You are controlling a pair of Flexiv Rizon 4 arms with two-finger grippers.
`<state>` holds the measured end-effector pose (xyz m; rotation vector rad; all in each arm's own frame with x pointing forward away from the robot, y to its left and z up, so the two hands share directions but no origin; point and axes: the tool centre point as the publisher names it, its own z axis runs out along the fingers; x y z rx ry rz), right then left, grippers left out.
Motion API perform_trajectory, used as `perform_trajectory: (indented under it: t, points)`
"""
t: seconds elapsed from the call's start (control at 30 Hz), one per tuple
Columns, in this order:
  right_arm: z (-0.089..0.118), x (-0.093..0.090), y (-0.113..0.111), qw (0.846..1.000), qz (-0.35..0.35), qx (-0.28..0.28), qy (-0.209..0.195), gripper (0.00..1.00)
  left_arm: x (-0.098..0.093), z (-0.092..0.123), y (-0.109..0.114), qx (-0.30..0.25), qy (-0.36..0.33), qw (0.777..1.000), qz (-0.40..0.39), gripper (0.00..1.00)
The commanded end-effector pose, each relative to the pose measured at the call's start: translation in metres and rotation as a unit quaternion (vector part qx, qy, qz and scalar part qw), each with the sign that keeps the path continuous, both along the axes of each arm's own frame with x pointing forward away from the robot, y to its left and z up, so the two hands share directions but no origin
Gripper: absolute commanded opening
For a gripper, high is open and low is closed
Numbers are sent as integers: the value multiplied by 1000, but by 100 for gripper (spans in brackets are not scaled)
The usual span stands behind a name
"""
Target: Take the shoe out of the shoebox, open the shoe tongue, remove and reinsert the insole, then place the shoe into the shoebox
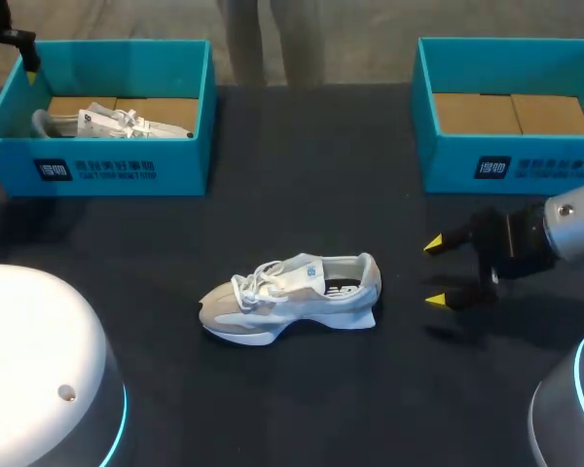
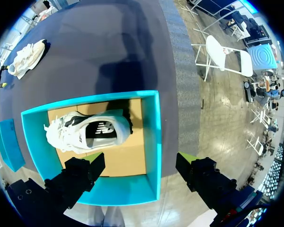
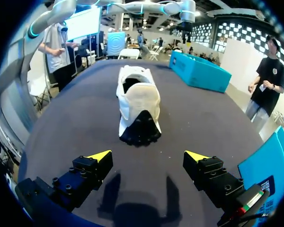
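Just ahead of the right fingers (image 1: 436, 243) — spread, holding nothing — the white shoe (image 1: 292, 297) stands on the dark surface (image 1: 321, 409), heel toward them. Probably light and soft-sided; its firmer heel looks the best hold. Over a shoebox, the left fingers (image 2: 83, 175) are spread too.

Head view: right arm (image 1: 574, 219) enters at 3 o'clock, wrist tilted halfway down, fingers aimed toward 9 o'clock. right gripper (image 1: 435, 272): yellow tips spread wide, nothing between. Far side: left arm (image 3: 185, 8) arched high, wrist pointing straight down. left gripper (image 2: 139, 163): fingers wide apart, nothing held.
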<state>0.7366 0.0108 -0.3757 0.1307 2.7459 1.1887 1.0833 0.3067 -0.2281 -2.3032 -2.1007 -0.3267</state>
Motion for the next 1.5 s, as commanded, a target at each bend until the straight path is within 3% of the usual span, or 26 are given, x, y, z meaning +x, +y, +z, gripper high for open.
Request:
perform_trajectory:
  t: [0.03,1.13,1.5]
  points:
    - [0,-2,2,1000,-3,-4,0,100,-1,0,0,0,-2,1000,0,100]
    - [0,-2,2,1000,-3,-4,0,100,-1,0,0,0,-2,1000,0,100]
    - [-11,-1,39,1000,5,6,1,100,-1,0,0,0,-2,1000,0,100]
